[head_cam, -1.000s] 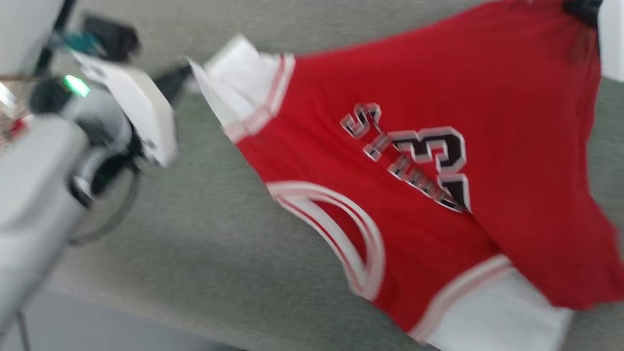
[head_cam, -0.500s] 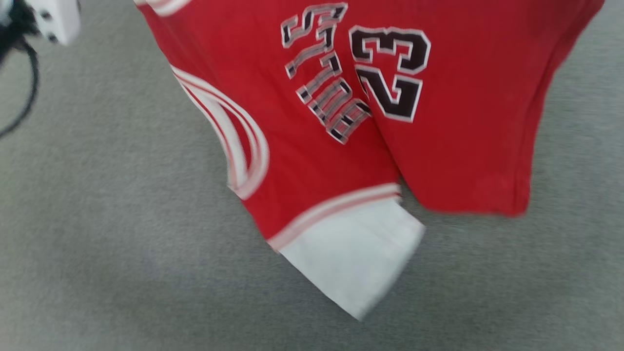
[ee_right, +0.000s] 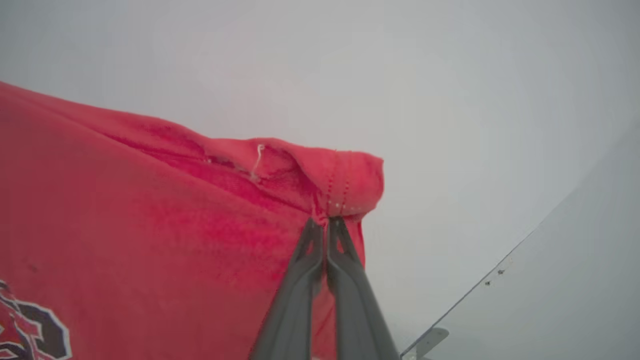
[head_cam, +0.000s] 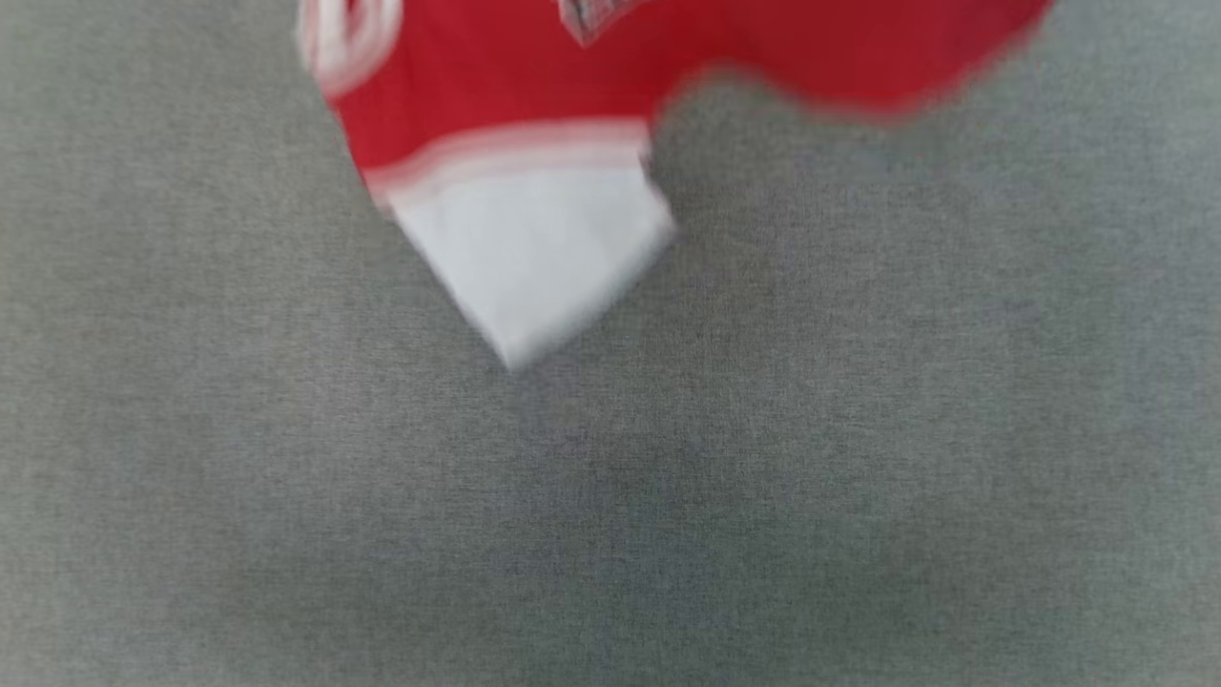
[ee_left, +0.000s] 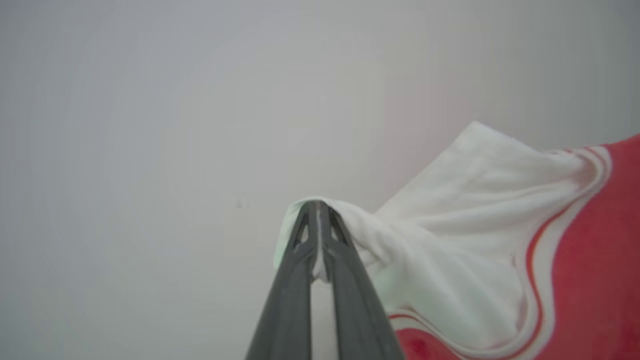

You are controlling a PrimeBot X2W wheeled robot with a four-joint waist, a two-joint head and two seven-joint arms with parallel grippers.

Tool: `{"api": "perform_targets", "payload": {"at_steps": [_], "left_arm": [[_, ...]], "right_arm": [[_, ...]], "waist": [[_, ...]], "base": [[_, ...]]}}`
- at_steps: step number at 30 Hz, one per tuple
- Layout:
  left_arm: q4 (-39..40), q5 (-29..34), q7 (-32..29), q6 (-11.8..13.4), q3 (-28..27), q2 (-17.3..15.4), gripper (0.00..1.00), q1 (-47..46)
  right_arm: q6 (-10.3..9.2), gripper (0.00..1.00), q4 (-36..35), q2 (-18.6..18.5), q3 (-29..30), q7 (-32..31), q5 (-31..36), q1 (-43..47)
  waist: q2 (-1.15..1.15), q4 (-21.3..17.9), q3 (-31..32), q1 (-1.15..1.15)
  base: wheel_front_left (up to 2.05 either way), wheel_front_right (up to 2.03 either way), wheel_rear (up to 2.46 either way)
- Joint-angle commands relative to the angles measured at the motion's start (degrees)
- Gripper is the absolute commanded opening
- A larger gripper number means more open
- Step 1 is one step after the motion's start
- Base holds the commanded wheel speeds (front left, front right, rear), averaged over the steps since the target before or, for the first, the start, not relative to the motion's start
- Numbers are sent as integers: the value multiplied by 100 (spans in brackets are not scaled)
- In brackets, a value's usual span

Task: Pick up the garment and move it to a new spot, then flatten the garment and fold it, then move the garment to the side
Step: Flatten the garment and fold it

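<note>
The garment (head_cam: 534,86), a red jersey with white sleeves, hangs in the air over a grey cloth surface; its lower white sleeve (head_cam: 529,248) dangles at the top middle of the blurred head view. In the left wrist view my left gripper (ee_left: 316,207) is shut on the cloth of the garment's other white sleeve (ee_left: 465,220), which drapes to the right with striped trim and red cloth beyond. In the right wrist view my right gripper (ee_right: 326,222) is shut on a stitched red hem corner of the garment (ee_right: 150,210). A bit of the black print (ee_right: 30,330) shows at the lower left.
The grey cloth surface (head_cam: 668,496) spreads under the hanging shirt in the head view. Behind both grippers stands a pale plain wall (ee_left: 150,125). A thin straight edge (ee_right: 525,250) crosses the lower right of the right wrist view.
The whole head picture has shifted, so the camera moved: the jersey slid toward the top edge, the "23" print left the picture, and the left arm's pale parts dropped out.
</note>
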State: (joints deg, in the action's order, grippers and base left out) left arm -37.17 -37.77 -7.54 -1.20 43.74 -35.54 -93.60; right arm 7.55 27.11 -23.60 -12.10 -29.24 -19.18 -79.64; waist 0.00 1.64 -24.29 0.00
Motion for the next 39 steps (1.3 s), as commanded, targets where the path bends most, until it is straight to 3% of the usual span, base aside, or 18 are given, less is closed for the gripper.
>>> {"api": "perform_targets", "payload": {"at_steps": [1,6,8,13,18,21,28,31,35,39], "left_arm": [[-129,196,435,112,-83,11,0,-275],[-636,678,2097,310,-228,334,0,-951],[-624,857,2248,282,-279,385,0,-1002],[-344,984,2272,-196,-475,308,0,-294],[-677,750,2117,-532,-150,250,0,678],[-661,347,1640,-605,89,254,0,1321],[172,-845,353,-619,443,12,0,2772],[500,-1082,-1,-618,543,-105,0,3192],[1327,-1502,-588,-320,606,-346,0,3962],[2352,-1845,-1002,148,666,-661,0,4734]], "right_arm": [[-13,0,181,67,109,427,306,-210],[-13,0,895,433,615,2228,1552,-742],[-13,0,1121,509,713,2626,1924,-815],[-13,0,1735,715,737,2825,2093,-596],[-14,0,2097,754,625,2416,1709,89],[-14,0,2069,742,523,2107,1353,624],[-12,0,1289,633,326,1142,302,2043],[-12,0,857,493,250,808,81,2477],[-12,0,-233,222,225,107,-389,3443],[-9,0,-1295,-30,309,-547,-683,4422]], "waist": [[0,-12,-117,0],[0,86,-229,0],[0,136,-242,0],[0,227,-212,0],[0,316,-108,0],[0,377,-65,0],[0,481,11,0],[0,505,24,0],[0,556,57,0],[0,576,129,0]], "base": [[0,0,0],[0,0,0],[0,0,0],[0,0,0],[0,0,0],[0,0,0],[0,0,0],[0,0,0],[0,0,0],[0,0,0]]}}
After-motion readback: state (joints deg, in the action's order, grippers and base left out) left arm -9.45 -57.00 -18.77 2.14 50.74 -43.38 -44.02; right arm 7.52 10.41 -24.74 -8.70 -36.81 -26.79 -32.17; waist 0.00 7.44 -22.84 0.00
